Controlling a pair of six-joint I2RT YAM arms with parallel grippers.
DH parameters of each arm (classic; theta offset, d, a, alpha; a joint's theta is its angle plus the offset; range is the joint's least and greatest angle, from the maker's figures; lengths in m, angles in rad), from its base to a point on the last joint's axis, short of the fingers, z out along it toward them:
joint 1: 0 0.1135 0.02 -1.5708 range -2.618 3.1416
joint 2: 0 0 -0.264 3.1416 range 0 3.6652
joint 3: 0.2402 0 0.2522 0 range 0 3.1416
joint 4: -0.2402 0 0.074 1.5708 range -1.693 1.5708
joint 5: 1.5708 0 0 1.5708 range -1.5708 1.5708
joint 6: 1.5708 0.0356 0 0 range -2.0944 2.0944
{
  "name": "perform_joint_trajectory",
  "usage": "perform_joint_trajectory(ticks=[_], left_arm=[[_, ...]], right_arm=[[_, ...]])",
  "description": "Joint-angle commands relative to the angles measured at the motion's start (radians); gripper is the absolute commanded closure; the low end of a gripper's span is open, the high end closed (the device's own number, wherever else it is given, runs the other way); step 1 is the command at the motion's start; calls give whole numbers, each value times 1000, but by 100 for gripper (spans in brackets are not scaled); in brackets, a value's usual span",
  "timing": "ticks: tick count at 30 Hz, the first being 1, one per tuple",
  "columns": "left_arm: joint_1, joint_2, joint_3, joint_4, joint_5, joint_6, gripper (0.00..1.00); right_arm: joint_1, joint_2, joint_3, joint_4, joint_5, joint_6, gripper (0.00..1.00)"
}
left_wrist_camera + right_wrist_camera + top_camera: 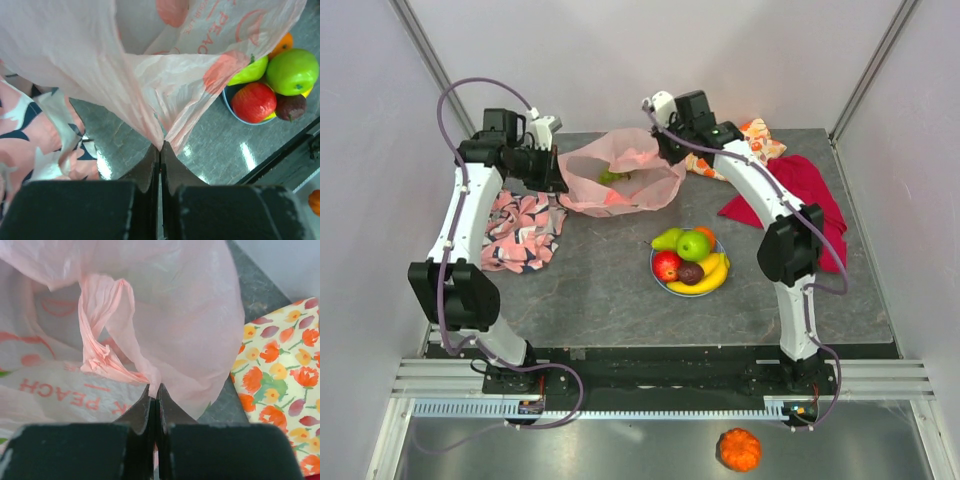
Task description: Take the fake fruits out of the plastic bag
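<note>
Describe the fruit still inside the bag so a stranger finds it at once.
Look to the far side of the table, at the pink bag. In its open mouth lies a green fruit. It alone is in the bag; the fruits on the blue plate lie in the open.

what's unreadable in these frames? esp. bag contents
Top external: green thing in the plastic bag, seen through its open mouth, too small to name or count.
Left wrist: the bag covers part of the blue plate; bag interior out of view.
Right wrist: film fills the left and middle of the view past the right gripper; no fruit discernible.
</note>
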Motion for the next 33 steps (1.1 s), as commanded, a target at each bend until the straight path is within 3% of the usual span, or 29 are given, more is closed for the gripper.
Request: perform_joint_trajectory(ticks=[1, 5, 12, 14, 17, 19, 22, 28, 30, 33], left_arm=[[-5, -42, 137, -144, 31, 132, 98], [-3, -120, 211, -148, -36, 178, 98], [-3, 140, 592, -193, -33, 148, 98], [-3, 213, 791, -226, -17, 137, 98], [-5, 254, 935, -285, 40, 138, 98], [-5, 183, 906, -297, 80, 152, 98], [-5, 43, 784, -346, 143, 184, 98], [-7, -184, 512, -562, 158, 310, 98], [-7, -311, 295, -563, 129, 338, 98], [-10, -404, 99, -563, 108, 365, 98]], right_arm=[[-28, -134, 39, 134, -160, 238, 100], [-36, -125, 51, 214, -191, 321, 100], [-34, 69, 274, 401, -189, 435, 100], [-36, 102, 333, 441, -163, 455, 100], [-36, 75, 337, 468, -175, 475, 100], [-36, 30, 290, 477, -200, 478, 100], [-36, -108, 94, 510, -254, 504, 100], [-24, -424, -431, 525, -355, 588, 100], [-8, -515, -585, 499, -355, 553, 100], [-7, -575, -648, 436, -321, 497, 98]])
